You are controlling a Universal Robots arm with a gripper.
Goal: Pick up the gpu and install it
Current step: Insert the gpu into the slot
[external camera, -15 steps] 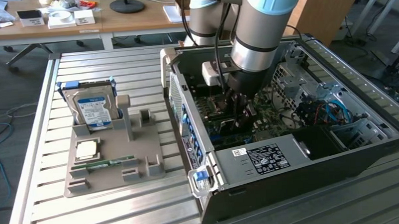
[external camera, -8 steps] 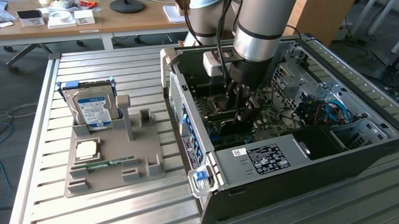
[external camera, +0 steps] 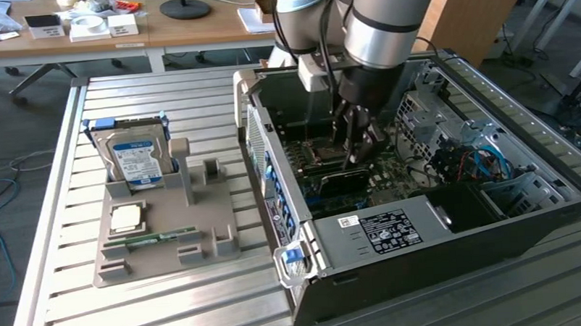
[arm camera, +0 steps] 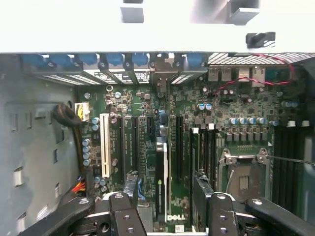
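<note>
The gpu [arm camera: 161,169] stands on edge in a motherboard slot inside the open computer case [external camera: 370,236], its metal bracket [arm camera: 160,81] against the case's rear slot wall. In the exterior view the gpu [external camera: 345,181] is a dark card just below my gripper [external camera: 358,157]. My gripper [arm camera: 166,189] hangs over the card with its jaws open. One finger [arm camera: 130,189] is on each side of the card, with a gap between the card and each pad. Nothing is held.
On the exterior view's left, a grey holder [external camera: 168,243] carries a hard drive [external camera: 136,161] with a blue-white label, a CPU [external camera: 126,218] and a green memory stick [external camera: 150,239]. Case walls, a drive cage [external camera: 434,118] and cables [external camera: 475,164] surround the gripper.
</note>
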